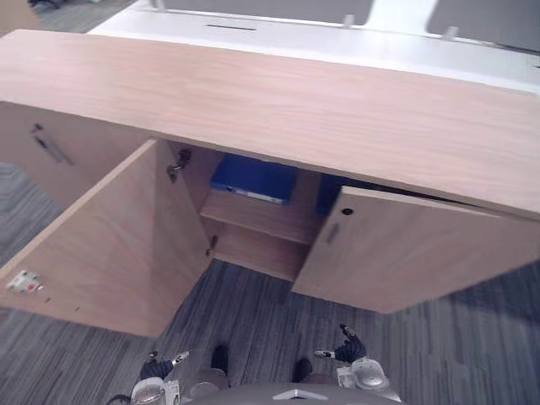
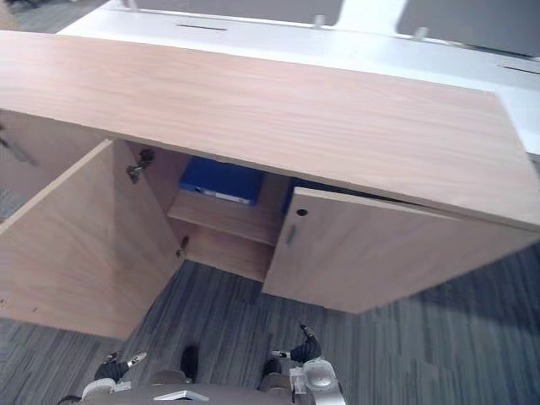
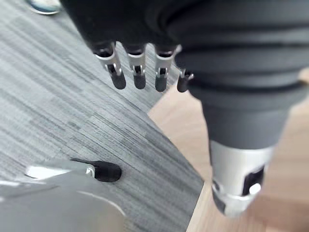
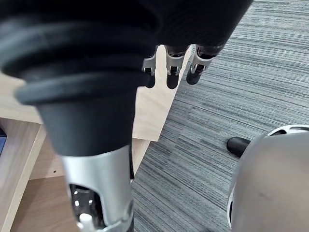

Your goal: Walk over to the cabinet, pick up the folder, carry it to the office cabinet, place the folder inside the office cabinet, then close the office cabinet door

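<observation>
Left eye view: I see a flat blue folder (image 1: 253, 179), probably crosswise, on a woodgrain shelf (image 1: 268, 221); left robot hand (image 3: 138, 73) and right robot hand (image 4: 172, 65) spread.

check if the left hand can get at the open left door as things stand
Probably yes: the left hand hangs open by the robot's side, and the left door stands swung wide just ahead of it, only carpet between.

Grey striped carpet floor (image 1: 253, 321) carries wooden cabinet (image 1: 278, 101), both doors swung open. Inside, wooden shelf (image 1: 261, 218) bears blue folder (image 1: 253, 179), set toward back, left of right door.
</observation>
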Motion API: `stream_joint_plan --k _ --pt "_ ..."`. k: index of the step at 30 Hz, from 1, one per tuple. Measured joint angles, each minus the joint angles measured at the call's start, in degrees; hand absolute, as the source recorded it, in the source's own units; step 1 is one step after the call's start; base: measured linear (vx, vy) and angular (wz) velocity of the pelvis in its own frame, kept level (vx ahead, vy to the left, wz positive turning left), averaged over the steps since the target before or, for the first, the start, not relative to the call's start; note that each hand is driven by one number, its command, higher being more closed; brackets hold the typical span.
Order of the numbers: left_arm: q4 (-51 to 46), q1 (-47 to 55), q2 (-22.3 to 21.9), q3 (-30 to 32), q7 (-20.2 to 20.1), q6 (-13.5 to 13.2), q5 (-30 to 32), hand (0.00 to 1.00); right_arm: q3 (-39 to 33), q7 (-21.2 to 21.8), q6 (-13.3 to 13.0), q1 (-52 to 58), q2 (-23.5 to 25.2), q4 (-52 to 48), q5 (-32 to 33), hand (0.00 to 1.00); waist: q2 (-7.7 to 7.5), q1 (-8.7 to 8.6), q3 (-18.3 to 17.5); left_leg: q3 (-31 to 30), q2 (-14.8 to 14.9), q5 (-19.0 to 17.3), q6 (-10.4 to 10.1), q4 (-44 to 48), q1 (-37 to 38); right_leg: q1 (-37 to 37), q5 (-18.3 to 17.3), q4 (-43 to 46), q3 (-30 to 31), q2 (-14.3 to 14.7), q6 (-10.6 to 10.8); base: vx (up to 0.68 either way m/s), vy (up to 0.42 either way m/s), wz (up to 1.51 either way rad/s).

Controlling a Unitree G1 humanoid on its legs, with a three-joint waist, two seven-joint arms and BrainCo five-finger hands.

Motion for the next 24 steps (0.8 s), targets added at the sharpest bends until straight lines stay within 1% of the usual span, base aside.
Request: stream_joint_plan --k 1,2,3,4,5,6,8,11,14,15,16,21,22,24 --pt "0.0 0.73 -0.06 1.82 0.07 0.0 -1.24 0.0 -0.53 0.0 0.09 0.1 0.13 0.51 0.0 0.0 -0.42 -0.01 -0.16 -0.72 -0.1 1.73 -2.65 -1.48 1.31 1.12 -0.5 0.04 -0.7 -0.22 0.13 0.21 0.043 0.54" --pt "-0.11 0.99 0.38 3.37 0.43 -0.03 -2.33 0.0 -0.59 0.0 0.21 0.1 0.28 0.51 0.01 0.0 -0.57 -0.11 -0.64 -1.61 -0.51 2.62 -3.27 -2.87 2.35 2.28 -0.65 -0.11 -1.71 -0.54 0.01 0.21 0.027 0.62" --pt "-0.28 1.0 1.43 5.19 0.86 -0.25 -3.5 0.0 -0.6 0.0 0.21 -0.16 0.49 0.53 0.04 0.0 -0.99 -0.16 -0.96 -2.9 -1.13 2.8 -3.5 -2.87 2.27 3.08 -0.53 -0.33 -2.97 -0.97 0.36 0.24 0.023 0.65" --pt "-1.92 0.91 2.49 7.0 0.94 -0.41 -4.39 0.0 -0.61 0.0 0.21 -0.6 0.71 0.82 0.04 0.0 -1.77 0.06 -0.92 -3.44 -1.51 2.94 -3.69 -2.85 2.54 3.8 -0.52 -0.84 -3.32 -1.15 0.31 0.17 0.014 0.54" --pt "-2.58 0.87 3.19 7.75 0.92 -0.69 -4.46 0.0 -0.62 0.01 0.22 -1.12 0.85 0.97 0.06 0.0 -2.15 0.13 -0.77 -3.85 -1.72 3.01 -3.79 -2.84 2.63 4.35 -0.51 -1.24 -3.41 -1.2 0.3 0.15 0.011 0.48" --pt "-3.78 0.87 4.72 9.21 1.0 -1.06 -4.6 0.0 -0.63 0.02 0.22 -1.91 1.17 1.11 0.06 0.0 -2.84 0.09 -0.83 -4.47 -2.05 3.01 -3.79 -2.84 2.8 5.45 -0.5 -2.06 -3.35 -1.28 0.28 0.12 0.009 0.36" --pt "-4.97 0.8 6.83 11.42 1.09 -1.7 -5.42 0.0 -0.55 0.05 0.16 -3.34 1.33 2.29 0.04 0.0 -3.47 0.33 -1.11 -4.47 -2.36 3.01 -3.79 -2.84 3.31 6.64 -0.43 -2.9 -2.95 -1.32 0.16 0.08 0.004 0.26" --pt "-6.85 0.81 9.01 15.02 1.91 -2.33 -5.6 0.0 -0.41 0.05 0.17 -5.05 1.22 2.92 0.05 0.0 -3.36 0.56 -0.9 -4.45 -2.41 3.01 -3.79 -2.85 4.39 8.03 -0.35 -3.35 -2.93 -1.27 -0.01 0.03 -0.011 0.07" --pt "-8.29 0.2 10.65 18.17 3.25 -2.5 -7.92 0.0 0.53 0.02 0.17 -5.78 0.9 2.92 0.05 0.0 -2.84 0.61 -0.55 -4.37 -2.17 3.0 -3.79 -2.88 4.56 8.04 -0.35 -3.6 -2.75 -1.04 0.0 -0.05 -0.024 -0.03" --pt "-9.48 -0.2 11.32 19.09 3.35 -2.96 -8.74 0.0 0.95 0.02 0.17 -5.93 0.7 2.92 0.04 0.0 -2.66 0.72 -0.38 -4.4 -2.1 3.0 -3.78 -2.89 4.52 8.05 -0.35 -3.73 -2.72 -0.95 0.0 -0.08 -0.022 -0.01" --pt "-10.08 -0.37 11.8 19.36 3.35 -3.1 -9.06 0.0 1.21 0.02 0.17 -5.89 0.57 2.93 0.04 0.0 -2.58 0.78 -0.29 -4.42 -2.07 2.98 -3.78 -2.94 4.51 8.05 -0.36 -3.77 -2.69 -0.92 0.01 -0.1 -0.015 0.01" --pt "-15.53 -1.67 17.56 19.78 3.31 -4.83 -10.03 0.0 3.92 0.04 0.18 -4.41 -0.94 2.95 0.05 0.0 -2.18 0.83 0.26 -4.57 -1.95 3.01 -3.68 -3.3 4.25 7.89 -0.56 -4.23 -2.46 -0.79 -0.29 -0.12 0.001 0.03" --pt "-15.94 -2.36 19.13 19.79 3.31 -5.67 -10.0 0.0 4.47 0.07 0.17 -4.23 -1.13 2.94 0.04 0.0 -2.36 0.84 0.28 -4.64 -1.96 3.12 -3.53 -3.31 4.07 7.88 -0.5 -4.44 -2.4 -0.71 -0.38 -0.08 0.002 0.05" --pt "-17.26 -3.16 20.93 19.75 3.31 -6.16 -9.95 0.0 4.73 0.14 0.12 -4.21 -1.02 2.93 0.04 0.0 -2.72 0.86 0.42 -4.81 -1.96 2.75 -3.6 -3.31 3.82 7.8 -0.49 -4.84 -1.34 -0.35 -0.4 -0.09 -0.004 0.04"
